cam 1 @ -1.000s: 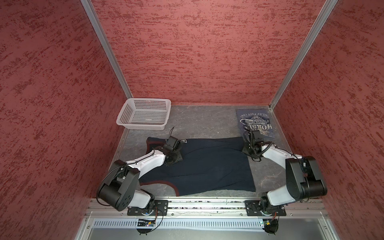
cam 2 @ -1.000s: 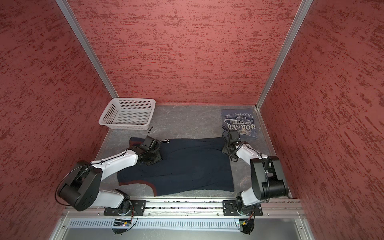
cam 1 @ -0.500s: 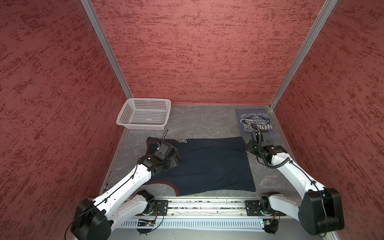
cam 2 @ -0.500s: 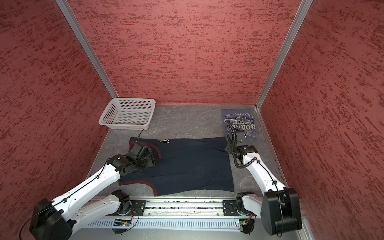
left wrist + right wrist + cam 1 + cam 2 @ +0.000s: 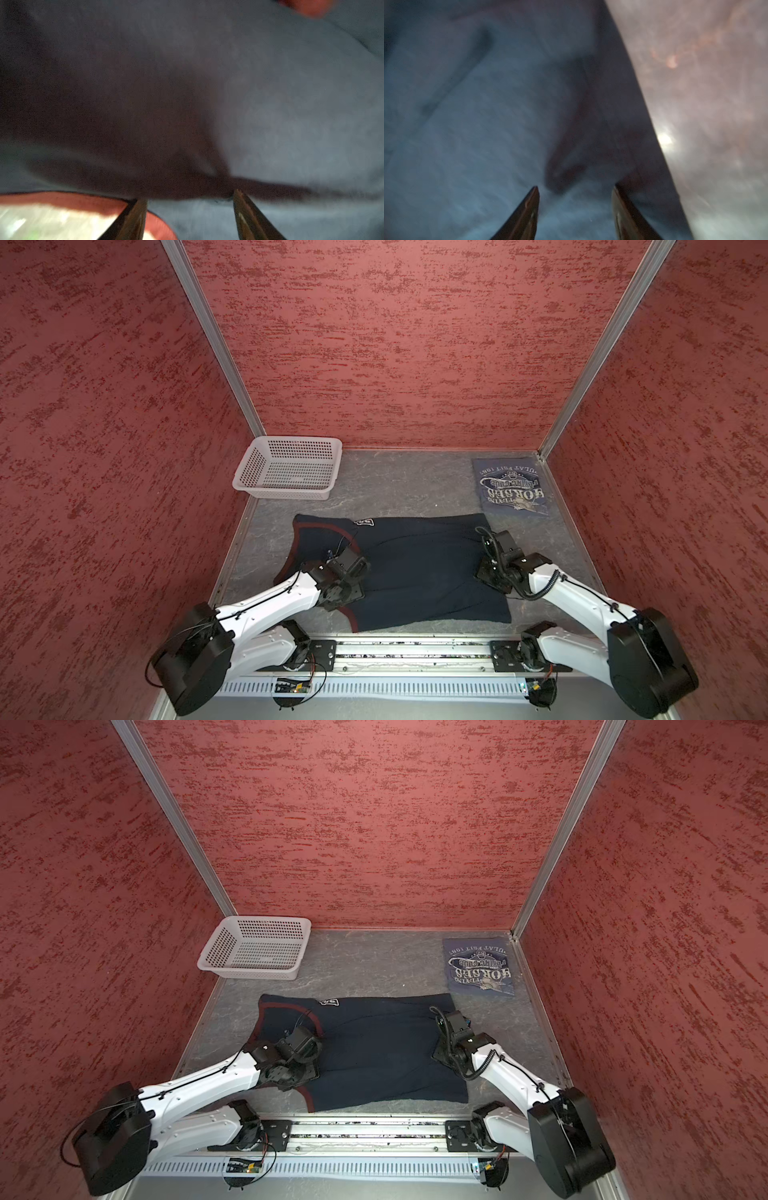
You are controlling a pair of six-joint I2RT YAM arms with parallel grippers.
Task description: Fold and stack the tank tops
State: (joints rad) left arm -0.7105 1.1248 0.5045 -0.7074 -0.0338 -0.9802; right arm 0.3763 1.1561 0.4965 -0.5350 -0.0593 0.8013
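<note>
Navy cloth with maroon trim, the dark navy tank top (image 5: pixel 419 572) lies spread flat across the middle of the grey bench (image 5: pixel 399 485), toward its near side. In both top views its trimmed shoulder end points left and its straight hem points right, and a small whitish label (image 5: pixel 364 523) shows at its far edge. The left fingers (image 5: pixel 135 218) sit low over the top's left part, beside a curved maroon band. In the left wrist view they stand apart, with only blurred cloth beyond the gap and nothing clamped between them. The right fingers (image 5: pixel 529 209) hang over the hem at the top's right edge. They too are spread with nothing held, and the right wrist view shows the dark cloth's edge meeting bare bench. Both wrist views are too blurred to tell whether the tips touch the fabric. The slate-blue tank top (image 5: pixel 509 487) lies folded into a rectangle in the bench's far right corner, whitish lettering upward, close to the navy top's far right corner. A white perforated plastic basket (image 5: pixel 249 472) stands in the far left corner, apart from both tops. Red textured walls (image 5: pixel 395 344) enclose the bench on three sides.
</note>
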